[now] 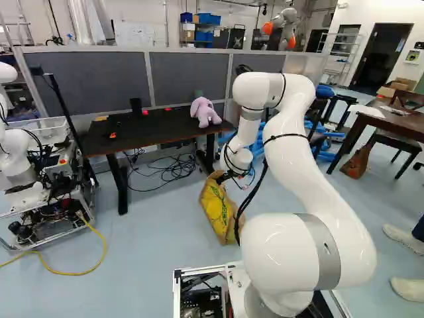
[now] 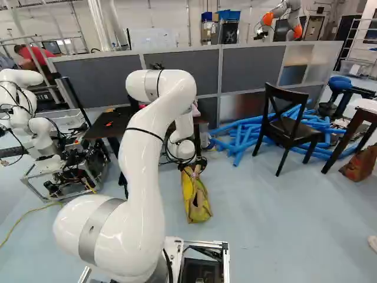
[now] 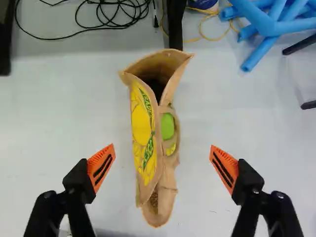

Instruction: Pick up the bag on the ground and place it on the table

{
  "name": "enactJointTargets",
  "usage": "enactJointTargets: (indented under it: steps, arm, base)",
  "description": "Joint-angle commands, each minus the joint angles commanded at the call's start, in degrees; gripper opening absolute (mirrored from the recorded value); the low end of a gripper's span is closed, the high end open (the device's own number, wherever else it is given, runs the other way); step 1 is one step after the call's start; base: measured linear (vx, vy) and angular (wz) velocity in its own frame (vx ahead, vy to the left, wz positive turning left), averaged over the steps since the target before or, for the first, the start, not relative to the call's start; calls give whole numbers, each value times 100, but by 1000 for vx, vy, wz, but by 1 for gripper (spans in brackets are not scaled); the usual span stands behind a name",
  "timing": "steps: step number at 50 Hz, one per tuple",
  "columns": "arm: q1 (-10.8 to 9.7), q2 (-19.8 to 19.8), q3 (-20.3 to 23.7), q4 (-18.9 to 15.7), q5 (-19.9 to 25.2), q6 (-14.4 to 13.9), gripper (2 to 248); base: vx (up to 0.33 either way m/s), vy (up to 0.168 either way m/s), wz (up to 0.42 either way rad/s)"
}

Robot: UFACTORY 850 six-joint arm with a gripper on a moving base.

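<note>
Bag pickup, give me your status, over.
Gripper open, lined up over the yellow-and-tan bag. Bag on the floor, mouth open, not gripped. Nothing visible between gripper and bag.

Floor gap on both sides of bag [image 3: 143, 126], between it and spread fingers of gripper [image 1: 228, 176]. More open floor left, up to cart [image 1: 56, 212] with yellow cable [image 1: 99, 246] beside it; also right of bag. Obstacles far of bag: desk leg [image 3: 175, 24], black cables [image 3: 116, 15] left of leg, blue tubes [image 2: 241, 138] right, chair [image 2: 288, 130] farther right. Desk [image 1: 165, 135]: bare top near and middle; black cup [image 1: 136, 107] far side, plush toy [image 1: 205, 112] right end, orange item [image 1: 112, 135] left. Partition [image 1: 99, 83] blocks beyond.
</note>
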Motion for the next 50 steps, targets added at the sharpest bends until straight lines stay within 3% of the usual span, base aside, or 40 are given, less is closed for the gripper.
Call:
enactJointTargets:
  steps: [50]
  arm:
    - [-77, -1315, -1424, 0, -840, 0, 247]
  base:
    - [0, 0, 0]
